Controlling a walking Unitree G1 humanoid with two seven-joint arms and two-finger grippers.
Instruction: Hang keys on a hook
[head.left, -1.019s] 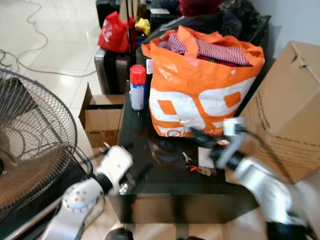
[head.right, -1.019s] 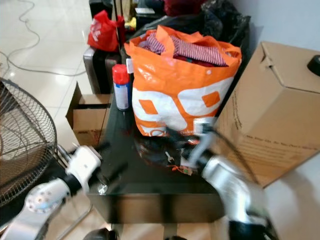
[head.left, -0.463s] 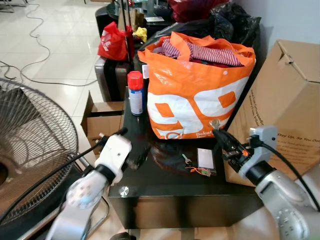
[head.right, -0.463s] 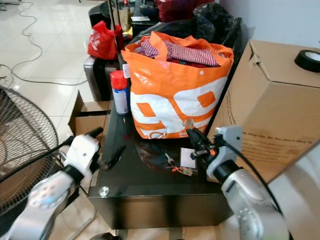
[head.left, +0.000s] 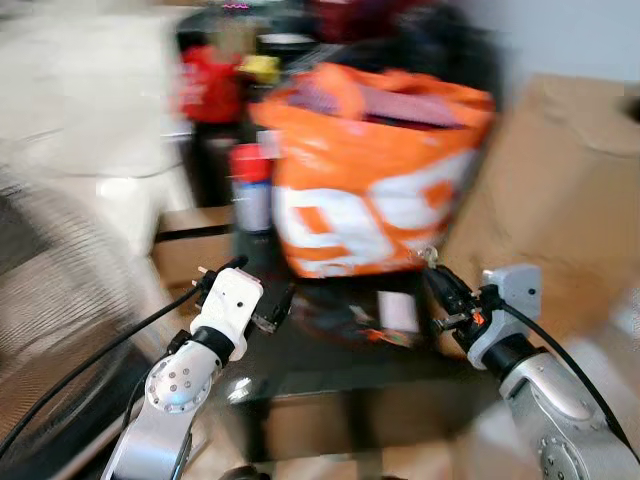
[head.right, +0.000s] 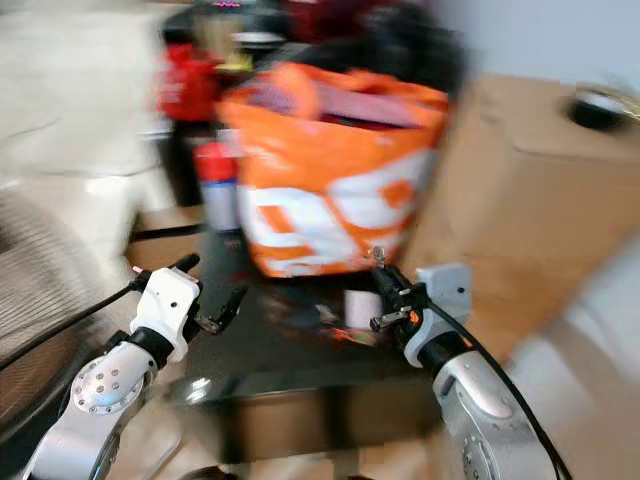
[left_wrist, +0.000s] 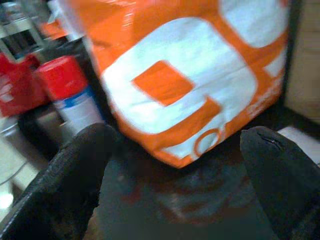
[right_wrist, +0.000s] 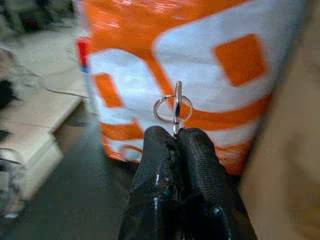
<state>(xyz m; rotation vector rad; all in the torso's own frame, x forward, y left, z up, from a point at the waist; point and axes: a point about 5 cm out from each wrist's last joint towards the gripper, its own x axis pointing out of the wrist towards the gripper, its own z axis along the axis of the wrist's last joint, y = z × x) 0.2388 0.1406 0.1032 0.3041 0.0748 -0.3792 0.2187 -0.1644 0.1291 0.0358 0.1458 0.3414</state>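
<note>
Since the earlier frames the whole head-camera picture is seen to have shifted and smeared, so the camera is taken to have moved; relative to the desk (head.left: 330, 350), both arms are found in much the same places as half a second before. A small metal key ring (right_wrist: 172, 108) is gripped by the closed fingertips (right_wrist: 195, 145) of the right claw (right_wrist: 176, 136), and it is held upright above them, in front of the orange and white bag (head.left: 375, 185). In the head views the right claw (head.left: 437, 282) is seen raised at the right edge of the desk, close to the bag's lower corner, with the ring (head.right: 378, 252) standing on its tip. A further small cluster with an orange tag (head.left: 385, 335) is seen lying on the dark desk top beside a white card (head.left: 398, 310); whether it is more keys cannot be told through the blur.

The left claw (left_wrist: 175, 175) is held open, its two black fingers (left_wrist: 70, 170) spread wide apart and nothing between them. It is placed over the left part of the desk (left_wrist: 200, 210), pointed towards the bag (left_wrist: 190, 80) and the spray can (left_wrist: 70, 95) with the red cap, which is seen standing just beside the bag. A large cardboard box (head.right: 530, 190) is seen to the right of the desk, and a smaller box (head.left: 195, 255) on the floor to its left.
</note>
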